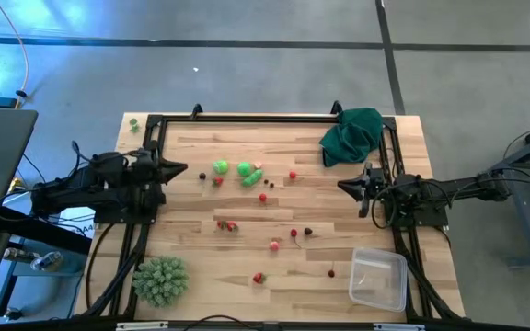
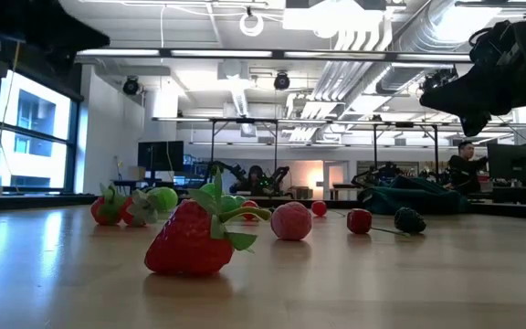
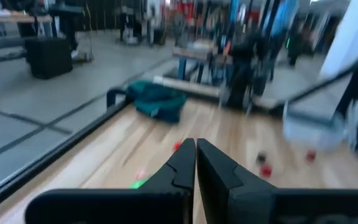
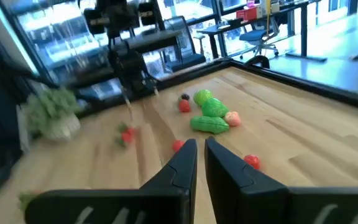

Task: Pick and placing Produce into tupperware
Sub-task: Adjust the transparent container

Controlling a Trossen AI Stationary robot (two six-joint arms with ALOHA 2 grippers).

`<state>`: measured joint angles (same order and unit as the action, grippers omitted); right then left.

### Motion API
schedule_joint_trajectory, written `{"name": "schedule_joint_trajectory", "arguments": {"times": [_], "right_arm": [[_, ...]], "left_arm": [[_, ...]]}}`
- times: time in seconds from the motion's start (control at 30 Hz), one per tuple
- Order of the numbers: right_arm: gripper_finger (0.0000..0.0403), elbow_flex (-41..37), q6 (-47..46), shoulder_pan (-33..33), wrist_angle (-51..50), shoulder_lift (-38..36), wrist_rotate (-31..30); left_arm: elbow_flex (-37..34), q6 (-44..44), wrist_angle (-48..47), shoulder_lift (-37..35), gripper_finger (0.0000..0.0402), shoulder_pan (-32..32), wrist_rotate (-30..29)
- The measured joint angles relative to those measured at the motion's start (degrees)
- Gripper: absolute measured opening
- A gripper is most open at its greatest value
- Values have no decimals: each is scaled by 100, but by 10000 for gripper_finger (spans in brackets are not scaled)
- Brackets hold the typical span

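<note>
Evidently nothing is picked yet — the produce (image 1: 247,172) lies scattered mid-worktop, the tupperware (image 1: 379,279) empty at a corner; left tool (image 1: 180,168) and right tool (image 1: 343,185) hover pinched together, holding nothing.

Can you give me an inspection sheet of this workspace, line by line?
Surface: wooden table inside a black frame.
Job's things: produce scattered across the middle; tupperware by the right arm's base, no produce seen inside.
Clutter: potted green plant near the left arm's base; dark green cloth at the far right corner.
Grippers: left gripper shut, empty; right gripper nearly shut, empty.
Cables: wires beside both arm bases.
Surroundings: a person at a desk far behind.
</note>
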<state>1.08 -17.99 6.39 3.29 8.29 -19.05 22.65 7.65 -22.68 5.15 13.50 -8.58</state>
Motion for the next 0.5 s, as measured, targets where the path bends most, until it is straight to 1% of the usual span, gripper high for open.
{"name": "schedule_joint_trajectory", "arguments": {"times": [0.17, 0.33, 0.43, 0.5], "right_arm": [[25, 1, -1318, 0, 675, -2, -2], [25, 2, -2814, 0, 936, -2, 64], [25, 0, -3332, 0, 1004, -2, -1], [25, 2, -3489, 0, 1188, 0, 94]], "left_arm": [[0, 22, 700, 0, 5, 0, -4], [0, 18, 993, -2, 5, 0, -7], [0, 18, 1001, 0, 5, 0, -6], [0, 18, 1119, -1, 5, 0, -6]]}}
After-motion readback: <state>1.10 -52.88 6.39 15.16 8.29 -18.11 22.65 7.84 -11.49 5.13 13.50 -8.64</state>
